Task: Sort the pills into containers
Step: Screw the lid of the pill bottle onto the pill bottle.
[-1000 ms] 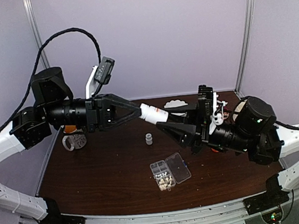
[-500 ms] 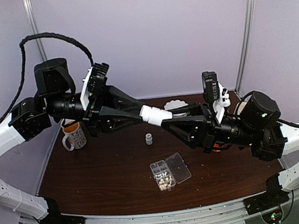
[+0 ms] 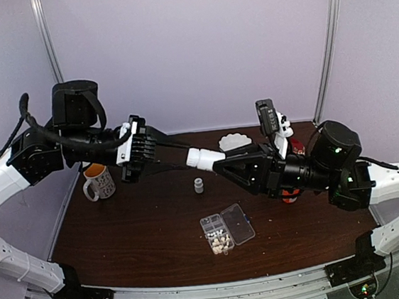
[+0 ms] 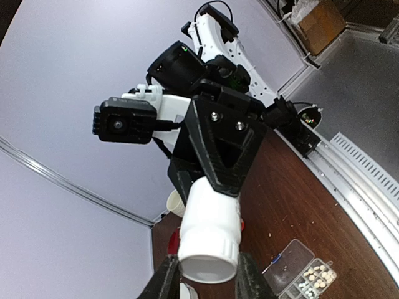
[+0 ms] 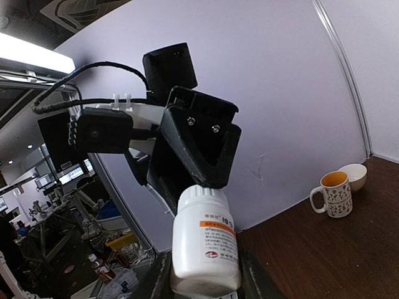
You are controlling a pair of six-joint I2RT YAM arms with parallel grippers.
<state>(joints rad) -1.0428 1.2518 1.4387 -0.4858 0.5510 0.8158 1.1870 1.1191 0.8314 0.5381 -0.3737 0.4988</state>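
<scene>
"Plastic box (image 3: 237,224) nearest us, lid lying flat open. Any pills (image 3: 221,244) in it?"

"Yes, a pale cluster in the cells at its near end. A small white bottle (image 3: 199,185) stands at 11 o'clock from it."

"And up in the air?"

"The big white bottle (image 3: 202,158). The left gripper (image 3: 188,155) is clamped on its cap and the right gripper (image 3: 218,166) grasps its body. Beyond are a mug (image 3: 100,181) at 10 o'clock and a white dish (image 3: 234,140) at 12."

The box (image 3: 209,224) lies on the table (image 3: 136,227), with pills (image 3: 220,241) in its front cells (image 3: 226,247) and its lid (image 3: 238,224) open to its right. A small bottle (image 3: 199,185) stands just behind the box. A big bottle (image 3: 202,157) hangs in the air above that. A mug (image 3: 100,181) stands well behind-left of the box, and a dish (image 3: 235,141) lies far behind.
</scene>
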